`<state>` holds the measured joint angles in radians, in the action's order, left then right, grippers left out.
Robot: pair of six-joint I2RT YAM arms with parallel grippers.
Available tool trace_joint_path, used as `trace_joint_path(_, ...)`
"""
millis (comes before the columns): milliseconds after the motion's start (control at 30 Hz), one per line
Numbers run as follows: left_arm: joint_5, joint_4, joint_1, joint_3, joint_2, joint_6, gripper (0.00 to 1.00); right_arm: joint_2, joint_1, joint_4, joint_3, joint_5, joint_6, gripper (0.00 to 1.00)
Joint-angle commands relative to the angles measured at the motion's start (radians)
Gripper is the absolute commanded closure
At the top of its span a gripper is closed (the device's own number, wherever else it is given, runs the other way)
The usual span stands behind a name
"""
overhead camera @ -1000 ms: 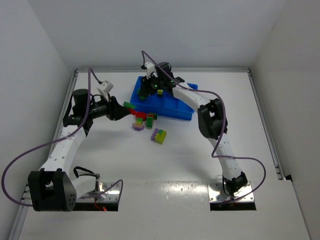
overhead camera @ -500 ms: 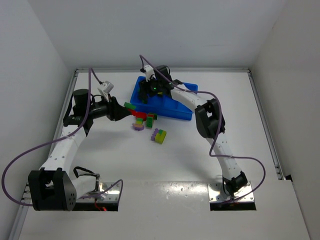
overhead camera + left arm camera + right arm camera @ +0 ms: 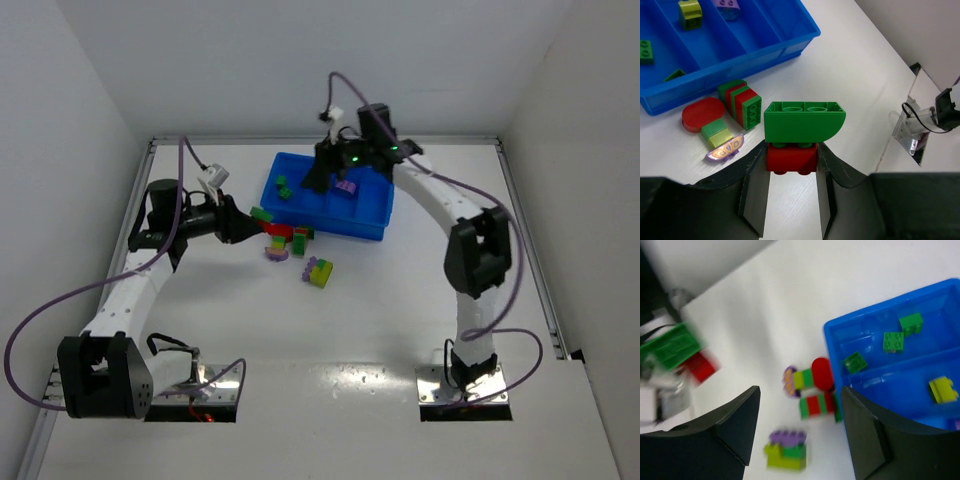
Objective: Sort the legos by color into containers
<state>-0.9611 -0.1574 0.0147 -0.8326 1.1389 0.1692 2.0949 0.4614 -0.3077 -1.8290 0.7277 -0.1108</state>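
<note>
My left gripper (image 3: 791, 155) is shut on a red brick (image 3: 791, 157) with a green curved brick (image 3: 804, 121) stuck on top. It holds them above the table left of the blue tray (image 3: 370, 230); it also shows in the top view (image 3: 248, 222). My right gripper (image 3: 345, 172) is open and empty above the tray's middle; its wrist view is blurred (image 3: 800, 390). The tray (image 3: 835, 340) holds green bricks (image 3: 893, 341) in its left compartment, a yellow-green brick (image 3: 941, 389) in the one beside it and a purple brick (image 3: 347, 186) further right.
Loose clusters lie on the table before the tray: a green-and-red striped one (image 3: 295, 238), a red round, yellow-green and purple one (image 3: 277, 250), and a purple, green and yellow-green one (image 3: 319, 271). The walls stand close at left, back and right.
My right arm has swung right and back from the tray's left end to above its middle, uncovering green and purple bricks in the tray. My left gripper has barely moved.
</note>
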Motion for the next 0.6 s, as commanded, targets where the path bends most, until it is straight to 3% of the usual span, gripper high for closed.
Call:
trace_joint_path(0, -0.093, 0.041, 0.008, 0.003, 0.033, -0.008, 0.83, -0.211, -0.096, -0.085, 0.101, 0.329, 0.12, 0.34)
trace_joint_path(133, -0.081, 0.041, -0.044, -0.007, 0.076, -0.026, 0.83, -0.387, -0.129, -0.015, 0.292, 0.351, 0.065, 0.33)
trace_joint_path(267, -0.062, 0.041, -0.12, -0.029, 0.108, -0.007, 0.83, -0.556, -0.057, 0.096, 0.491, 0.155, 0.019, 0.33)
trace_joint_path(400, -0.051, 0.041, -0.154, -0.079, 0.163, 0.019, 0.83, -0.608, 0.029, 0.039, 0.533, -0.07, 0.08, 0.33)
trace_joint_path(567, -0.042, 0.041, -0.214, -0.149, 0.239, 0.072, 0.83, -0.608, 0.094, 0.019, 0.533, -0.178, 0.122, 0.32)
